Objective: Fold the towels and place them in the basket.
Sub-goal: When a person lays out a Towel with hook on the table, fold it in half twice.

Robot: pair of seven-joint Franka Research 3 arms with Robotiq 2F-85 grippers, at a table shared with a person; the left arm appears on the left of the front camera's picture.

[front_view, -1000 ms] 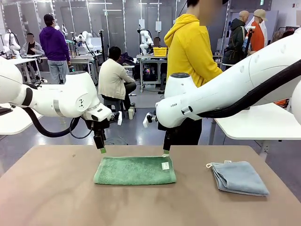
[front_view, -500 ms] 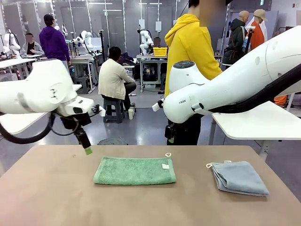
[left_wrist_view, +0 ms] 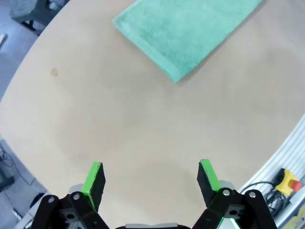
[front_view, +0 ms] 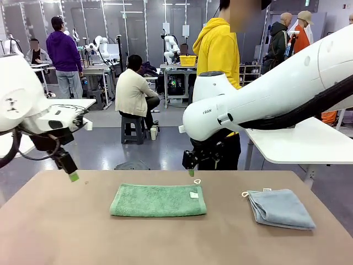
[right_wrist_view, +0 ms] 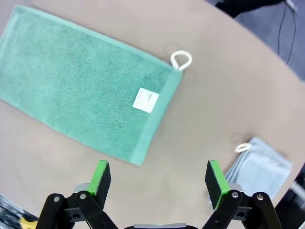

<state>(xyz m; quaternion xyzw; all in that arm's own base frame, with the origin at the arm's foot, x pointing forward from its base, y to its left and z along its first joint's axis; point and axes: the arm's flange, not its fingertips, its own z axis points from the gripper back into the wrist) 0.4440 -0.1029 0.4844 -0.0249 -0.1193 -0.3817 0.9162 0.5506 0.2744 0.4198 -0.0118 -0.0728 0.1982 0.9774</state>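
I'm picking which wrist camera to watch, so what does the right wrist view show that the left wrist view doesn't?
Right wrist view: the white label and corner loop on the sea-green towel, plus the grey-blue towel. Left wrist view: a small brown spot on the table and a yellow box with a red button past its edge. Shared: the sea-green towel lying flat, and open, empty jaws on the right gripper and left gripper.

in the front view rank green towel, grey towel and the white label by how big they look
1. green towel, widest
2. grey towel, clearly smaller; it lies about as far from the camera, so nearness does not skew this
3. white label, tiny
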